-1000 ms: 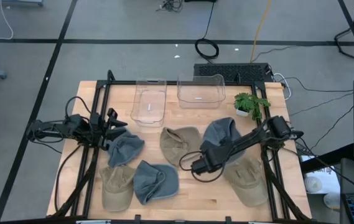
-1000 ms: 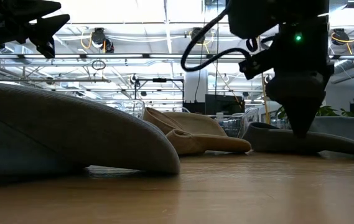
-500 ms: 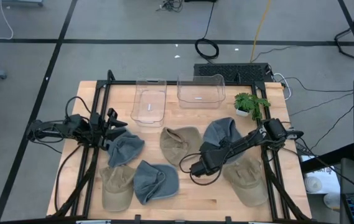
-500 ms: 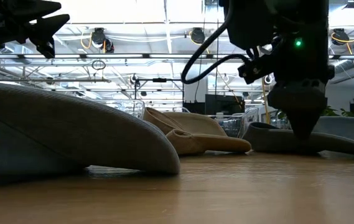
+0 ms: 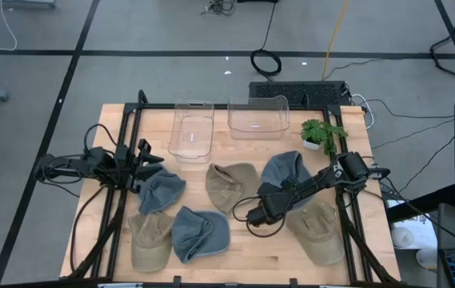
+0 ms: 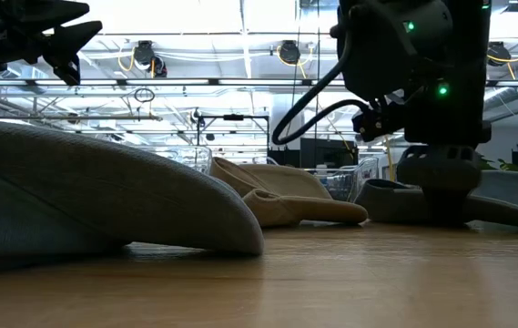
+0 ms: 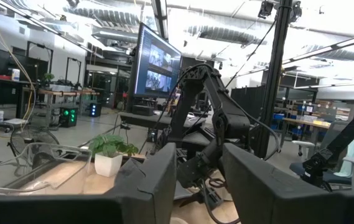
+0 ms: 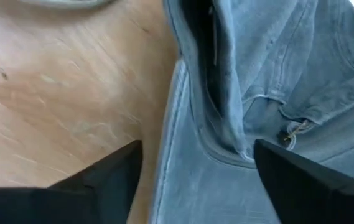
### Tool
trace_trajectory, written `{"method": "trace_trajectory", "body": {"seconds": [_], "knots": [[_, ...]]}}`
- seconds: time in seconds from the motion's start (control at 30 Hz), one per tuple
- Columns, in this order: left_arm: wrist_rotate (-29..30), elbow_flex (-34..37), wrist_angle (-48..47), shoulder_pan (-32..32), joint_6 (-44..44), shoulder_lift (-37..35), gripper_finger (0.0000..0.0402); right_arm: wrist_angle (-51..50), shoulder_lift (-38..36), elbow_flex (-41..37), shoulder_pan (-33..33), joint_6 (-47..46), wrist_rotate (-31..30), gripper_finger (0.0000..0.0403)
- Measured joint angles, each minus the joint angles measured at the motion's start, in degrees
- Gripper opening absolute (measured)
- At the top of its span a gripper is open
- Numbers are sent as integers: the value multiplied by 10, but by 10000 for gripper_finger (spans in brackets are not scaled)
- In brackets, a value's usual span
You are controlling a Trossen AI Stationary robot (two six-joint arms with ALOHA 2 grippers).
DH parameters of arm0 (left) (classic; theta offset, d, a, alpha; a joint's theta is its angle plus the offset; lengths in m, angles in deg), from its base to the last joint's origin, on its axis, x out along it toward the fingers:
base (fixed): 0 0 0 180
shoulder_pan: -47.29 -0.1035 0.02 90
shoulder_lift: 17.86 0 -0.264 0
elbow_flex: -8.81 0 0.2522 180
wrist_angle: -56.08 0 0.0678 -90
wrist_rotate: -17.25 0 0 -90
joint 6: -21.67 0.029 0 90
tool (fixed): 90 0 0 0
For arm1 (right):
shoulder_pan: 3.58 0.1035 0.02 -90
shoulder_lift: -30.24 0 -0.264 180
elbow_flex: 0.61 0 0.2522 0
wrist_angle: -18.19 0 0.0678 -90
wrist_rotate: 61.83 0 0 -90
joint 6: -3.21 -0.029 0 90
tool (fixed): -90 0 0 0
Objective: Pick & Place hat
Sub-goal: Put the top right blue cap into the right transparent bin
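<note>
Several caps lie crown up on the wooden table (image 5: 243, 248), some tan and some blue-grey. My right gripper (image 5: 282, 191) (image 8: 196, 147) is open and low over the near brim (image 8: 180, 186) of the blue-grey hat (image 5: 285, 172) on the table's right. One finger (image 8: 111, 177) is over bare wood and the other finger (image 8: 295, 183) over the hat's cloth. In the low view it stands at table height (image 6: 445, 214) in front of that hat (image 6: 509, 205). My left gripper (image 5: 149, 154) (image 7: 198, 165) waits open, raised at the table's left edge. My right gripper comes from above, pointing down, and straddles the edge of the blue-grey hat's brim (image 8: 170, 155), which lies flat on the table. Whether either finger touches the cloth, I cannot tell.
Two clear plastic bins (image 5: 191, 132) (image 5: 257, 118) stand at the far edge, with a small potted plant (image 5: 321, 134) to their right. A tan cap (image 5: 231, 186) lies left of the right gripper, another tan cap (image 5: 319, 230) to its right, and a blue-grey one (image 5: 199, 234) nearer.
My right gripper has come down toward the table at the blue-grey hat's near brim, with hardly any sideways shift. The hats have stayed where they were.
</note>
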State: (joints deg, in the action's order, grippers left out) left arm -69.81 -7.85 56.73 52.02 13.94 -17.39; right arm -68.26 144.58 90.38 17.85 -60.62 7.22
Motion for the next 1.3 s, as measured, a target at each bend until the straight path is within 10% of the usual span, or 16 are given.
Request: {"method": "trace_trajectory", "body": {"seconds": [0.33, 1.3], "knots": [[0, 0, 0, 0, 0, 0, 149, -4, 0, 0, 0, 34, -7, 15], [0, 0, 0, 0, 0, 0, 137, 12, -18, 0, 48, 63, -290, 1]]}}
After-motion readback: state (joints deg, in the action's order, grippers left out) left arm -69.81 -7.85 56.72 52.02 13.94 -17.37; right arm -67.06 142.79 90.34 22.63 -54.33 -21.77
